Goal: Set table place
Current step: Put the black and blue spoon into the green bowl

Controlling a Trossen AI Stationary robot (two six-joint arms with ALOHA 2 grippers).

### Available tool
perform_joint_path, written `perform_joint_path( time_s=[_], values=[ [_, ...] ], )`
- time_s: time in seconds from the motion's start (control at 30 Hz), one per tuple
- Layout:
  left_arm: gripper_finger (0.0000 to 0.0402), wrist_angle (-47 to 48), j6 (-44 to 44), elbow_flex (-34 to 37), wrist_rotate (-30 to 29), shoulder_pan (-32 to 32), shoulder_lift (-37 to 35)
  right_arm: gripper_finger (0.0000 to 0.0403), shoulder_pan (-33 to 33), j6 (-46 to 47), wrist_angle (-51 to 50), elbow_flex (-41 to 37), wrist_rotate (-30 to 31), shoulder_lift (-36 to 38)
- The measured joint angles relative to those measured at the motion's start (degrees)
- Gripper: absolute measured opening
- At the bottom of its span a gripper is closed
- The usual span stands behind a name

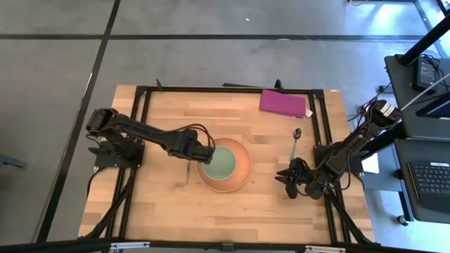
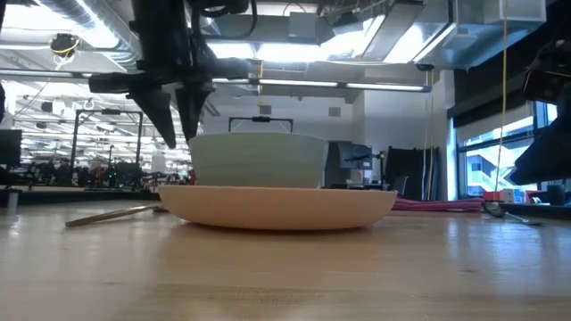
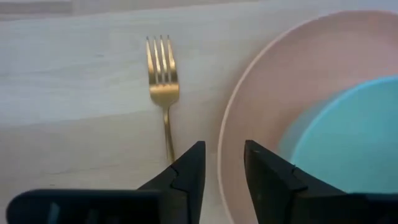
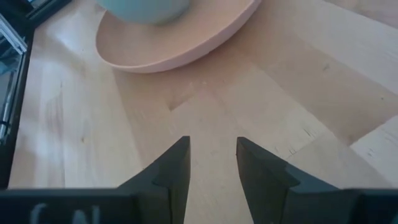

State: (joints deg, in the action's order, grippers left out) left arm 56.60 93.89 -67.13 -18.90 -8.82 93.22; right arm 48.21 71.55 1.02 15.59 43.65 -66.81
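Observation:
A round orange plate [image 1: 239, 172] lies mid-table with a pale green bowl [image 1: 219, 164] standing in it. A slim gold fork [image 3: 163, 81] lies flat on the wood just left of the plate [image 1: 188, 171]. A dark spoon with a light blue handle [image 1: 295, 140] lies to the plate's right. My left gripper [image 1: 204, 156] hovers open and empty above the plate's left rim [image 3: 239, 118]; the low view shows its fingers [image 2: 178, 125] pointing down, clear of the plate [image 2: 277, 205]. My right gripper [image 1: 290, 180] is open and empty, low over the wood right of the plate [image 4: 180, 43].
A flat magenta rectangle [image 1: 283, 102] lies at the table's far right. Black rails [image 1: 140, 140] run along the table's left, right and far sides. Bare wood [image 1: 232, 207] shows between the plate and the near edge.

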Motion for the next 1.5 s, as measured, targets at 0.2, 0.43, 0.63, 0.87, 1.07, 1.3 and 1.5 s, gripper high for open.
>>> perform_joint_path(
  time_s=[0.2,0.43,0.63,0.87,1.07,1.3,1.5],
  values=[
    [0.0088,-1.87,-1.59,0.04,0.59,-1.45,2.41,0.0131,0.0,2.28,0.64,0.0,0.19,0.0],
    [0.0073,-10.69,-6.29,0.04,0.21,-3.31,3.27,0.0131,0.0,1.82,1.36,0.02,0.32,0.02],
    [0.006,-11.57,-6.35,0.04,0.23,-3.28,3.27,0.0131,0.0,1.7,1.33,0.02,0.3,0.04],
    [0.0051,-10.15,-8.46,0.04,0.63,-3.06,3.16,0.0131,0.0,1.3,1.06,0.02,0.29,0.04],
    [0.0044,-1.24,-12.89,0.04,-5.34,-0.01,1.12,0.0131,-0.04,-0.22,4.58,0.02,0.95,0.04],
    [0.0039,-1.65,-25.02,0.02,-14.12,3.94,-4.8,0.0131,-1.94,-1.42,10.04,0.07,3.16,0.04],
    [0.0048,-2.25,-32.78,0.02,-20.31,4.17,-8.69,0.0131,-5.65,-0.4,10.96,0.07,5.43,0.29]
  ],
)
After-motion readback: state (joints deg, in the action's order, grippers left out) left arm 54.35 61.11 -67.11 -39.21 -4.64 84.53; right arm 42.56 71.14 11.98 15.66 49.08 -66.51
